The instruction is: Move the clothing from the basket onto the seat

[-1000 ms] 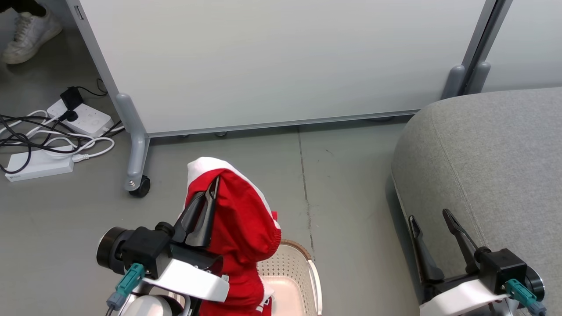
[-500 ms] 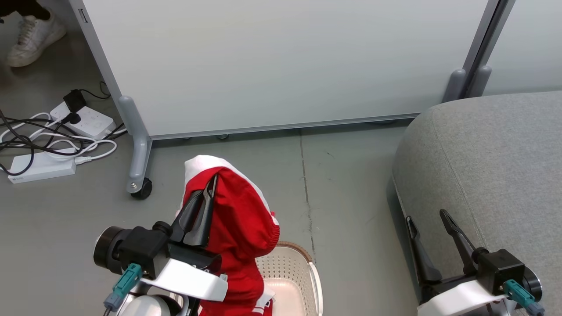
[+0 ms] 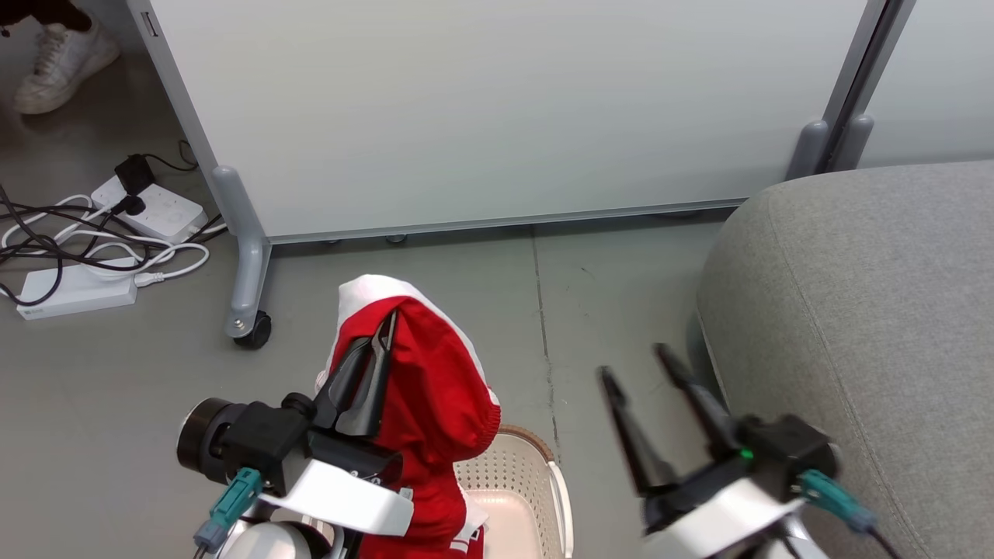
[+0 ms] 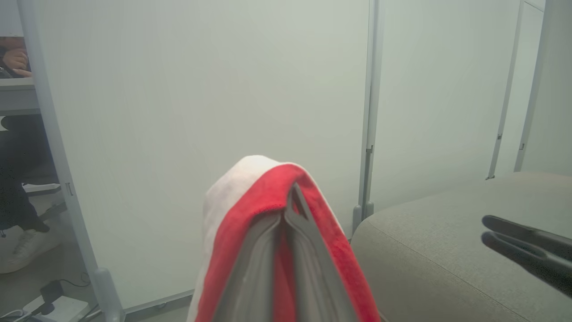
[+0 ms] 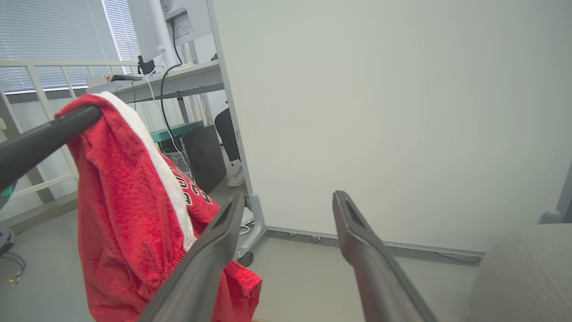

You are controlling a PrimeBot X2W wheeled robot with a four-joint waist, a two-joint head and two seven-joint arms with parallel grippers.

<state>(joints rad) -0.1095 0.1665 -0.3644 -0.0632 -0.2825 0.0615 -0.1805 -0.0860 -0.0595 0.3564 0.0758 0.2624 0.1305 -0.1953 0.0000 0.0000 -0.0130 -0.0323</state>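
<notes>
The left gripper (image 3: 382, 338) is closed on a fold of the bright red soft garment with white panels (image 3: 435, 388). The cloth hangs from its tips, over the left side of the cream-white perforated plastic basket (image 3: 512, 481). The right gripper (image 3: 633, 362), jaws apart and empty, stands between the garment and the near edge of the large grey upholstered seat (image 3: 854, 310). On the way across, the hanging cloth may catch this gripper, or slip from the thin pinch onto the grey floor (image 3: 606, 295).

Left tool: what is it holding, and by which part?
The left tool pinches the red garment at a raised fold beside its white panel; the rest hangs below.
</notes>
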